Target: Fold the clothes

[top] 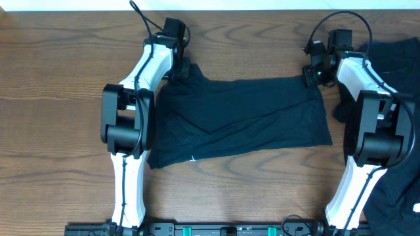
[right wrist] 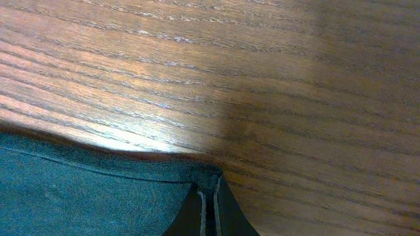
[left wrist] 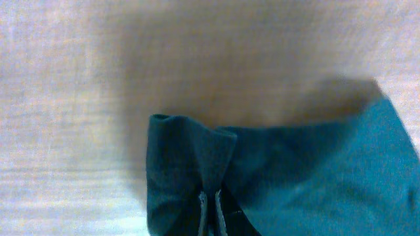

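**Arm pose.** The left arm [top: 134, 98] runs up the left side of the overhead frame from the lower edge, with its wrist turned inward at upper centre-left. The left gripper [top: 182, 69] is down on the upper-left corner of the T-shirt [top: 243, 118]. The left wrist view shows its jaws together, with a bunched fold of the cloth pinched between them. The right arm [top: 367, 124] mirrors this on the right side of the frame. The right gripper [top: 309, 76] is at the garment's upper-right corner. The right wrist view shows its jaws pressed together on the very corner of the hem, a narrow hold.

**Task item.** The T-shirt lies spread at frame centre as a wide dark band between the two arms. A diagonal crease crosses it, and its lower edge slants upward toward the right.

**Edges and room.** Bare table [top: 52, 65] shows left of the left arm, below the garment and above its top edge. The table's far edge runs along the top of the frame, near both wrists.

**Surroundings.** More dark clothes [top: 394, 49] lie at the upper right, just beside the right arm. Further dark cloth [top: 394, 196] shows at the lower right, near that arm's base. Black cables [top: 141, 16] loop above each wrist.
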{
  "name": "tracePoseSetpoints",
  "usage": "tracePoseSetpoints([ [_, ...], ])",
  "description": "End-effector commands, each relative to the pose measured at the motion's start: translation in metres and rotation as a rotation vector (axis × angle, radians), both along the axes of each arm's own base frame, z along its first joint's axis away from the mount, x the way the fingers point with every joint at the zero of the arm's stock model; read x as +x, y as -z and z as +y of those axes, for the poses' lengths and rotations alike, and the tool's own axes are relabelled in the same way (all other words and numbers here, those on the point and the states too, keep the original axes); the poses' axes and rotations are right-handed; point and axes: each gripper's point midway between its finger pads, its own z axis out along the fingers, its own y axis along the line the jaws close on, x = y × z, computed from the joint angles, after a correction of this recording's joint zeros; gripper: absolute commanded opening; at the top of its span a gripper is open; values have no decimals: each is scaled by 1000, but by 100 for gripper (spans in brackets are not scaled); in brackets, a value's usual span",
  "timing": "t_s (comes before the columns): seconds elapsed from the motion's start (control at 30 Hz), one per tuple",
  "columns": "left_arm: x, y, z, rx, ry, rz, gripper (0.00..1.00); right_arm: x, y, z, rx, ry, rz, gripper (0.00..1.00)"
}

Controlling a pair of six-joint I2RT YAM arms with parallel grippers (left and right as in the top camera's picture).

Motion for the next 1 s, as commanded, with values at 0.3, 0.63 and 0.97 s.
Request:
tracePoseSetpoints([
  [0.3,-29,-97,10,-18,-46,-51,6,-23,-42,26,112,-29,33,1],
  [0.63,-104,-118,24,6,-203,174,6,-75,-77,29,125,0,171,1],
  [0.97,-162,-89,26,34,-245,406,6,-126,-70,16,82,180,412,1],
])
